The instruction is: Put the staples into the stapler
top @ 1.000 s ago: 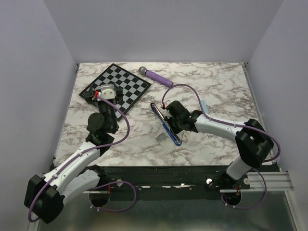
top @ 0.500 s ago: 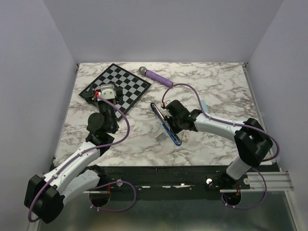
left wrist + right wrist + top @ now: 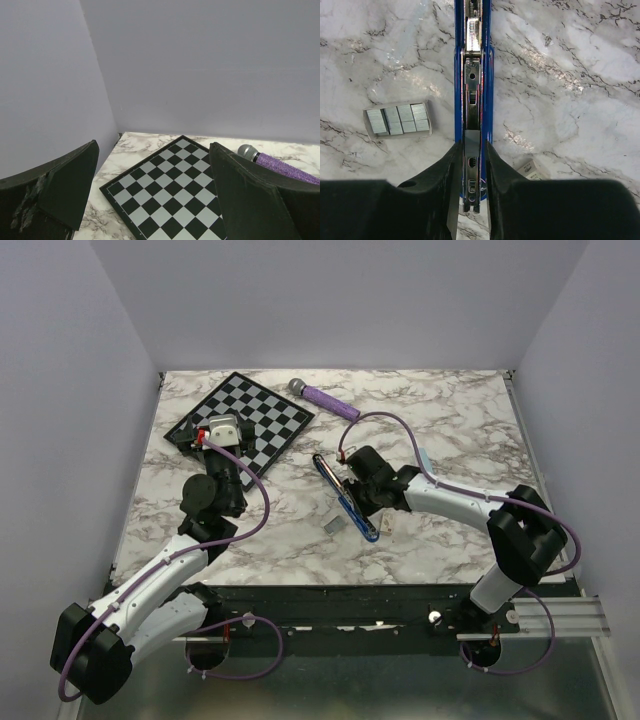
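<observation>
Widening slightly round stapler (image 3: pixel 472 75), R end effector (image 3: pixel 472 152), L end effector (image 3: pixel 152 150) same.

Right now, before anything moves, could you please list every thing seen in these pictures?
stapler: one, dark blue and silver, opened flat, table middle
staples: one tray of strips, grey, beside the stapler
small box: one, white, stapler's other side
chessboard: one, black and white, far left
microphone: one, purple, grey head, beside the chessboard
table: one, white marble
left gripper: black, open, over the chessboard's near edge
right gripper: black, fingers either side of the stapler
</observation>
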